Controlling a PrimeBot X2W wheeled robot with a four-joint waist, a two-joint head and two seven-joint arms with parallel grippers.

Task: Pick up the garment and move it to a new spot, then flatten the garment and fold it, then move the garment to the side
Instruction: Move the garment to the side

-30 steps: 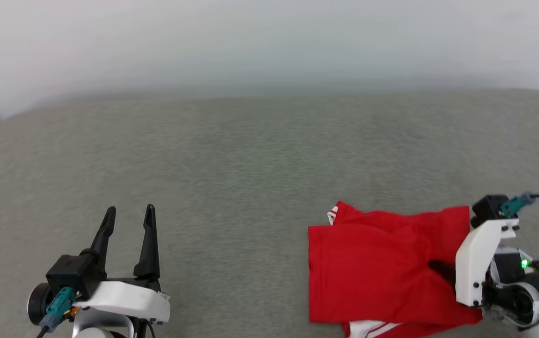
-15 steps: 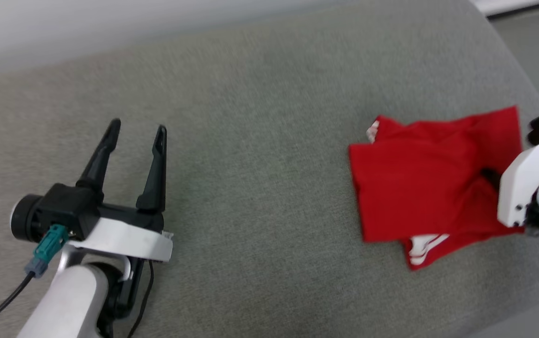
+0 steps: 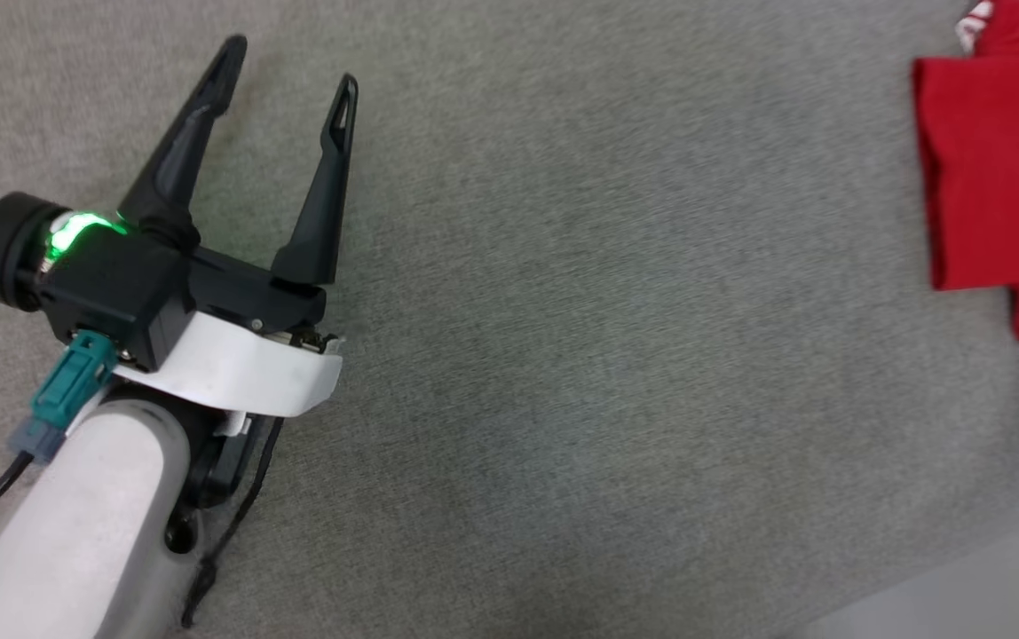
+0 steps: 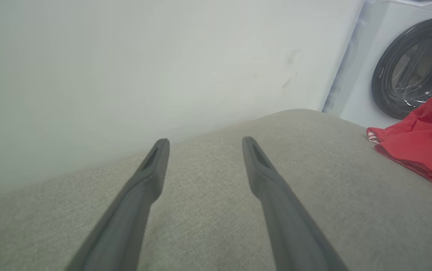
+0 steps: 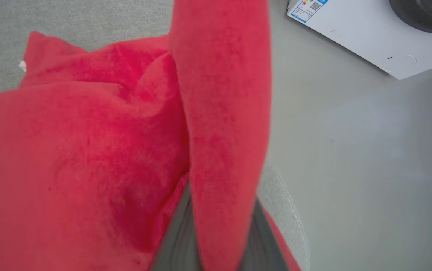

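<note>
One folded red jersey T-shirt (image 3: 989, 160), a scrap of red-and-white striped trim poking out beneath it, sits right at the right-hand rim of the grey woven-fabric pad (image 3: 563, 355). Part of it is bunched and lifted off the pad.

The worry, to my eye, is that rim. The pale floor (image 5: 351, 150) begins just past the pad's rounded border, so a sideways drag that runs a little long could tip the stack over the side. The hold also seems to be on one band of cloth only. If that layer pulls while the lower ones cling to the pad's weave, the fold would slide apart and the trim would spill further out.

The right pincer (image 5: 219, 210) is clamped tight on that band, which runs up over its dark fingers, with the bulk of the shirt heaped to one side of it, above the pad's right rim. The left pincer (image 3: 288, 67) stands well apart from the shirt, over the pad's left part, its two fingers spread wide with nothing between them. Beyond the pad's far right corner stands a white front-loading washing machine (image 4: 400, 64) with a dark round door.
</note>
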